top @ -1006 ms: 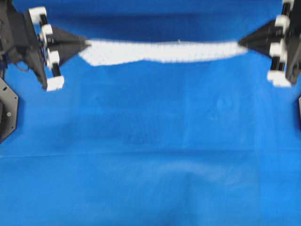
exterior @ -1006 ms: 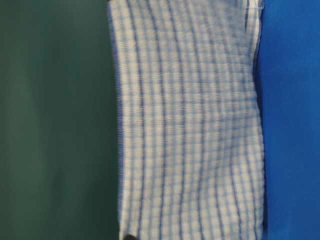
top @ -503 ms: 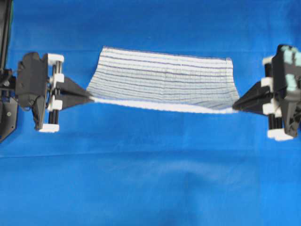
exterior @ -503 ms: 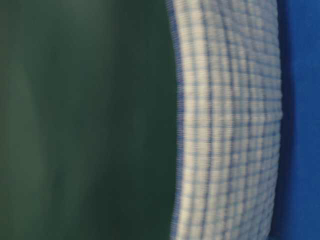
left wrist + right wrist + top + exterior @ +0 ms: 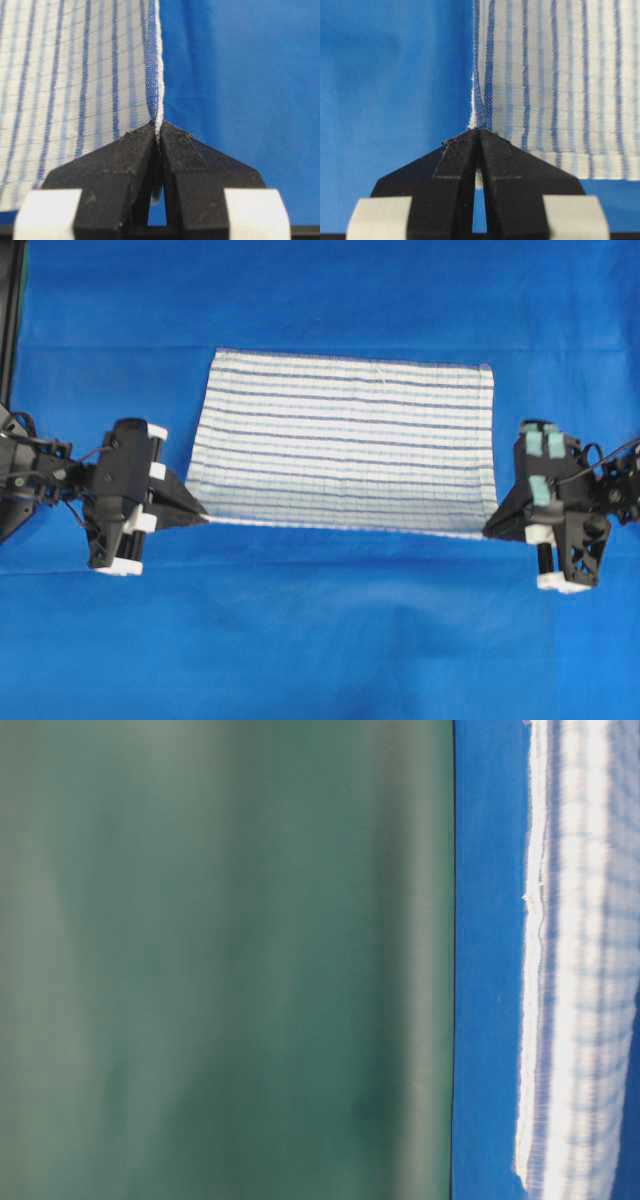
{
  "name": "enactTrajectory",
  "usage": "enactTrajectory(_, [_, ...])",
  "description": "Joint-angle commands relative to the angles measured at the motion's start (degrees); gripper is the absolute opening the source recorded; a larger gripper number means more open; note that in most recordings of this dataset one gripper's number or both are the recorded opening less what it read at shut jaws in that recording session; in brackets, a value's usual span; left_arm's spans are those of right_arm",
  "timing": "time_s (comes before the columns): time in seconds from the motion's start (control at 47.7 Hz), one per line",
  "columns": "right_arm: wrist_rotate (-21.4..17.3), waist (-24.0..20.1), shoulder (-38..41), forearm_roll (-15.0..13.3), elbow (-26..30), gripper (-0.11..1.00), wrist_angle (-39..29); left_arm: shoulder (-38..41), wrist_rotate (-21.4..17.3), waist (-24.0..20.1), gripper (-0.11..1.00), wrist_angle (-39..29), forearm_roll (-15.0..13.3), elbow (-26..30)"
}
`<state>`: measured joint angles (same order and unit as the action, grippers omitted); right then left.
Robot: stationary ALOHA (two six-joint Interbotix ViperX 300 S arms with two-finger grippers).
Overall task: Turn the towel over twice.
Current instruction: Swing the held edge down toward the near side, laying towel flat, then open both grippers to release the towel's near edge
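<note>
The overhead view looks straight down on the blue table covering (image 5: 320, 640). The table-level view skims its surface, blurred. Each wrist camera sits close behind its fingertips, sharing the towel (image 5: 345, 445).

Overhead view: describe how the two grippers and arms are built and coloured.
Both are black. Left gripper and right gripper have wedge-shaped black fingers tapering to a point, flanked by white blocks. The right one bears pale teal tape patches on top. Thin cables run along both arms.

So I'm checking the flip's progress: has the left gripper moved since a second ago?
Yes. In the overhead view the left gripper, shut on the towel corner, came down from the table covering's top edge toward mid-picture.
</note>
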<state>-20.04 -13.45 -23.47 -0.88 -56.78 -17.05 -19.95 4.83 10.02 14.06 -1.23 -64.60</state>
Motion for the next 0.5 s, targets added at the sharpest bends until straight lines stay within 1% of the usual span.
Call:
enactTrajectory(0.0, [-0.3, -0.7, 1.1, 0.0, 0.5, 0.03, 0.6, 0.8, 0.2, 0.9, 0.01, 0.4, 0.0, 1.5])
enactTrajectory(0.189, [-0.7, -0.9, 4.0, 0.0, 1.0, 0.03, 0.4, 1.9, 0.3, 1.1, 0.02, -0.1, 0.0, 2.4])
enactTrajectory(0.293, [-0.7, -0.9, 4.7, 0.1, 1.2, 0.03, 0.4, 2.1, 0.3, 1.1, 0.04, -0.1, 0.0, 2.5])
enactTrajectory(0.398, [-0.7, -0.8, 4.7, 0.0, 1.4, 0.03, 0.3, 2.2, 0.3, 1.1, 0.12, -0.8, 0.0, 2.7])
enactTrajectory(0.482, [-0.7, -0.8, 4.7, 0.0, 1.4, 0.03, 0.5, 2.5, 0.3, 1.1, 0.20, -1.5, 0.0, 3.1])
